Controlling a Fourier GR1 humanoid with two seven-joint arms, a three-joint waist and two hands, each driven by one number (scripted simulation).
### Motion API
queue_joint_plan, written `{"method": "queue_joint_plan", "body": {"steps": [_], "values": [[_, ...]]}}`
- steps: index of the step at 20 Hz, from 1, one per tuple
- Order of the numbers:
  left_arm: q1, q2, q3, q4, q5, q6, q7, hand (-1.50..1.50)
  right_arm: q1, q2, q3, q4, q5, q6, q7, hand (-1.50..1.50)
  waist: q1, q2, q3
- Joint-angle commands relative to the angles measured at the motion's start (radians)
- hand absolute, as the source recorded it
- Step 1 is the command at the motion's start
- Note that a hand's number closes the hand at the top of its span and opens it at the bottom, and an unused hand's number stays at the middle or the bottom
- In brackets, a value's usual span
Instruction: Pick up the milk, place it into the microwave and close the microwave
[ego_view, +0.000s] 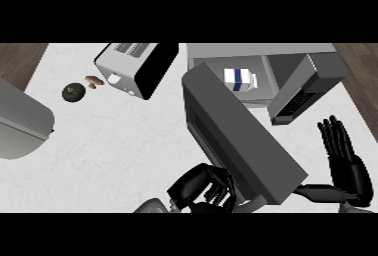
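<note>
**Milk inside, door ajar**

The black left hand sits nearest, fingers curled and in plain view at the near end of the long grey microwave door. Whether they clasp it cannot be told. At the right edge the black right hand rests with fingers straight, pointing up. The door stands swung out over the white desk. Beyond it, the white milk carton with a blue band stands inside the grey microwave.
</note>
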Motion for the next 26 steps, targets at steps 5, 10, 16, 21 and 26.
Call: {"method": "queue_joint_plan", "body": {"steps": [5, 10, 16, 21, 26], "values": [[-0.132, -0.005, -0.212, 0.062, 0.235, 0.323, 0.012, 1.5, 0.075, -0.04, -0.003, -0.206, -0.134, 0.135, 0.112, -1.5, -0.038, 0.011, -0.001], [-0.2, -0.005, -0.211, 0.068, 0.347, 0.43, -0.016, 1.5, 0.043, -0.065, 0.011, -0.27, -0.169, 0.169, 0.175, -1.5, -0.076, 0.021, -0.003], [-0.327, -0.006, -0.177, 0.097, 0.437, 0.507, -0.061, 1.5, 0.034, -0.125, 0.033, -0.362, -0.233, 0.264, 0.24, -1.5, -0.119, 0.025, -0.004], [-0.403, -0.006, -0.166, 0.122, 0.529, 0.548, -0.065, 1.5, 0.004, -0.142, 0.05, -0.398, -0.28, 0.297, 0.29, -1.5, -0.156, 0.038, -0.004], [-0.493, -0.006, -0.104, 0.194, 0.604, 0.587, -0.055, 1.5, -0.001, -0.156, 0.042, -0.43, -0.342, 0.333, 0.302, -1.5, -0.197, 0.046, -0.002]]}}
